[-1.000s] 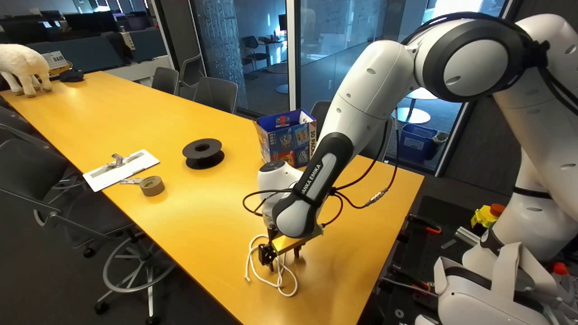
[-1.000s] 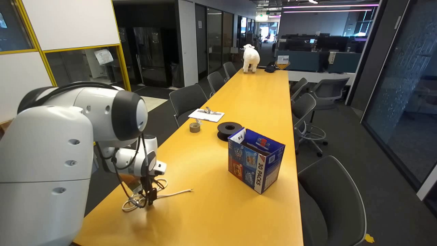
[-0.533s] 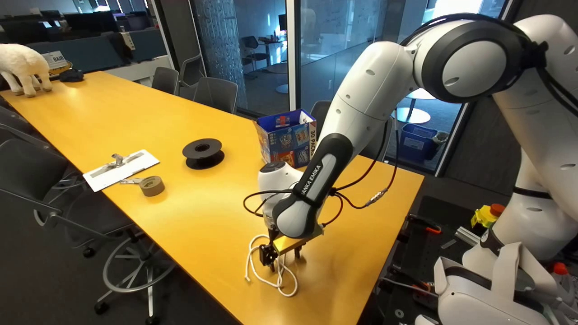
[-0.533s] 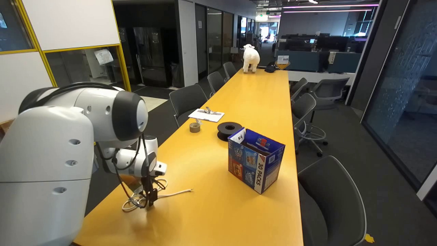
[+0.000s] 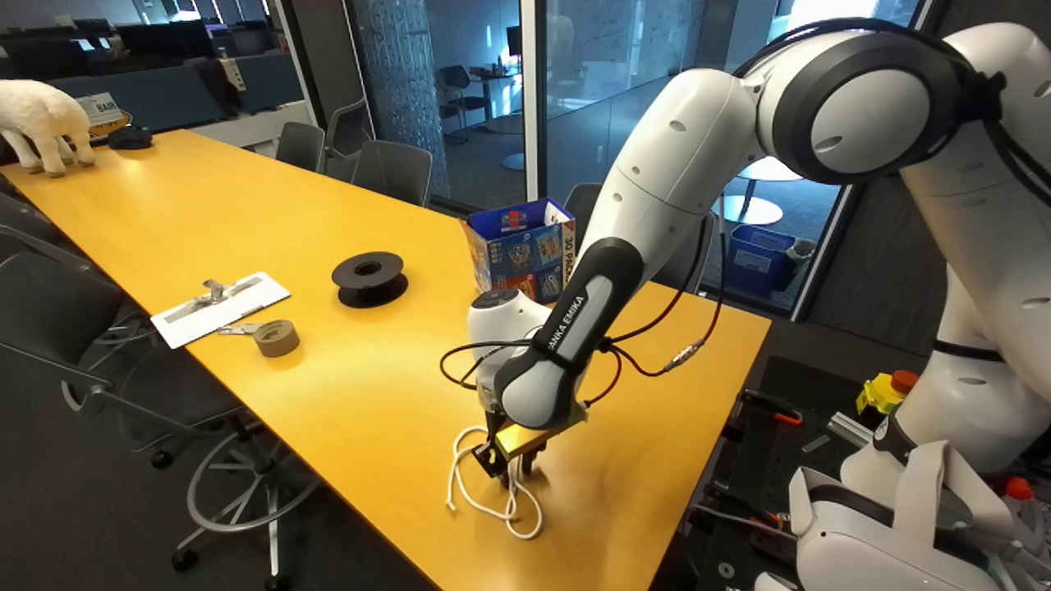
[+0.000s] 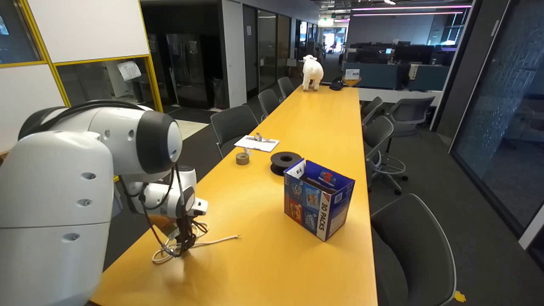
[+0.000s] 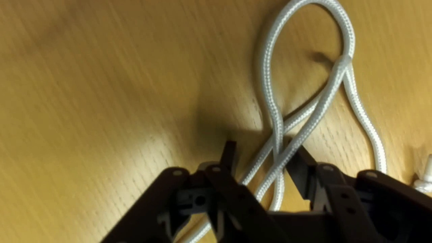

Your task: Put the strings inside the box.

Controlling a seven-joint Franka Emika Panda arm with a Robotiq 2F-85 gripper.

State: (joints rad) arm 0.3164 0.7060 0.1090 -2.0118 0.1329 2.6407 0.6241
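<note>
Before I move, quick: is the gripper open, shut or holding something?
Gripper: open, jaws apart; white string runs between them but is not clamped.

We see a glossy white Franka Emika Panda arm [image 5: 677,156] dotted with oval screw recesses [image 6: 88,175], with dark grey joint collars [image 6: 155,142] and a black forearm band [image 5: 620,261] lettered "ANKA EMIKA" in white. We also note black cables [image 5: 854,25] along its top, a silvery connector [image 5: 684,356] and a black, many-linked Robotiq gripper [image 7: 263,162].
</note>
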